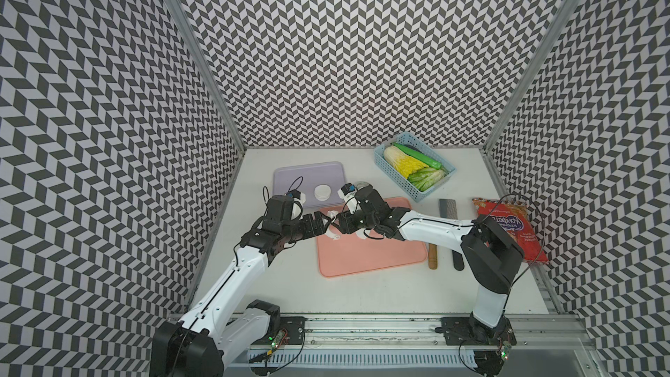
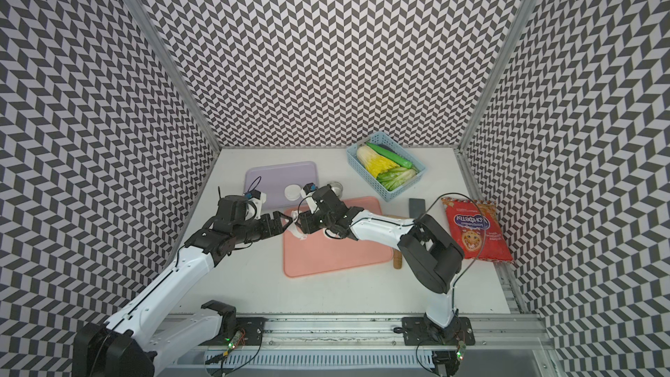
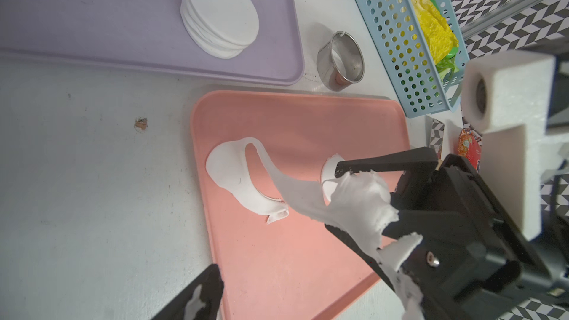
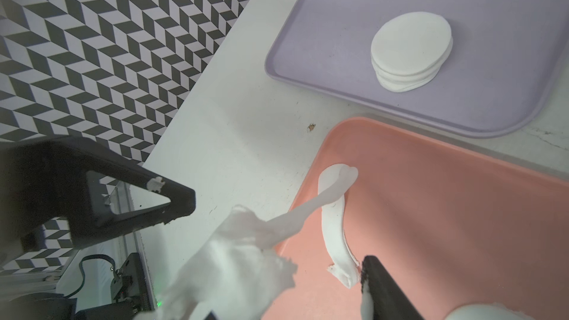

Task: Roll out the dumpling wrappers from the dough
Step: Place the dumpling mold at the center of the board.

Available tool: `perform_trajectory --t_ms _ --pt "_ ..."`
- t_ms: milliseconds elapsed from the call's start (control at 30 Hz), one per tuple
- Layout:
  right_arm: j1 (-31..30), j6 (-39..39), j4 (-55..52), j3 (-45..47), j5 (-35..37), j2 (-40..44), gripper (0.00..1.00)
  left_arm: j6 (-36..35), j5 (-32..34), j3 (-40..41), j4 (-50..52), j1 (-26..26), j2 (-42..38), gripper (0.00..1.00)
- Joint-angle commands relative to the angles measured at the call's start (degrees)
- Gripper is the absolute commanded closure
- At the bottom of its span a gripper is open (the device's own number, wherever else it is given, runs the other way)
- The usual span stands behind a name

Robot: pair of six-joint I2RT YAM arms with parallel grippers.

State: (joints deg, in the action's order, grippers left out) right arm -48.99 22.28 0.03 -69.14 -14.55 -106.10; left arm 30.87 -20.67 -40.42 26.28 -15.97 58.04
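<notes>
In both top views the left hand [image 1: 326, 226] and right hand [image 1: 339, 225] sit tip to tip over the pink tray [image 1: 373, 259], with the dumpling wrappers [image 1: 322, 191] stacked on the purple tray [image 1: 290, 179]. Left wrist: right hand's part open, a ragged wad of the dough [image 3: 360, 201] stuck to one finger, a strand stretching down to the pink tray. Right wrist: left hand's spread wide, just a crumb stuck on one finger [image 4: 181, 201].

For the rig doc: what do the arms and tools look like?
The left arm and right arm have white link shells, black joints and thin black cables looping outside. The left tool and right tool are black, with tapered open-frame fingers. Each wrist carries a white camera housing.
</notes>
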Motion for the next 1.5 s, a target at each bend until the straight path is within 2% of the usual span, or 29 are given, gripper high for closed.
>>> perform_trajectory --t_ms 0,233,300,333,467,933,1033,1167,1300,1367,1467 --pt "-0.4 -0.7 0.9 0.0 -1.1 1.3 0.46 -1.3 1.1 -0.8 1.7 0.1 -0.8 0.08" --pt "-2.0 -2.3 2.7 5.8 -1.8 6.8 0.44 -1.5 1.4 -0.8 0.6 0.1 0.6 0.05" --pt "-2.4 -2.0 3.2 7.2 -1.8 8.5 0.44 -1.6 1.4 -0.9 0.4 0.1 1.0 0.04" --pt "-2.4 -1.6 3.8 8.1 -2.0 9.4 0.44 -1.6 1.4 -0.9 0.2 0.1 1.2 0.0" --pt "-2.4 -0.8 5.4 9.5 -2.2 11.0 0.44 -1.5 0.9 -0.6 -0.1 0.1 1.6 0.0" --pt "-2.6 -0.5 5.5 1.7 -3.0 4.8 0.44 -0.7 -1.5 1.0 -0.1 0.1 0.1 0.01" --pt "-1.8 0.9 4.7 0.5 -0.8 1.7 0.47 -0.6 -1.6 0.8 0.1 0.1 -0.7 0.01" --pt "0.4 3.7 7.2 2.0 -3.8 0.3 0.56 -0.9 -1.4 0.0 1.0 0.3 -1.5 0.03" --pt "0.2 2.6 6.2 2.0 -3.2 1.3 0.57 -1.7 -0.9 -0.4 1.9 0.9 -1.6 0.04" --pt "0.1 1.8 4.9 1.8 -3.3 1.8 0.55 -1.8 -0.9 -0.5 1.8 1.2 -1.5 0.03" --pt "-0.1 -0.1 2.1 0.6 -3.8 2.3 0.45 -2.0 0.6 -0.6 2.2 1.5 -1.3 0.02"
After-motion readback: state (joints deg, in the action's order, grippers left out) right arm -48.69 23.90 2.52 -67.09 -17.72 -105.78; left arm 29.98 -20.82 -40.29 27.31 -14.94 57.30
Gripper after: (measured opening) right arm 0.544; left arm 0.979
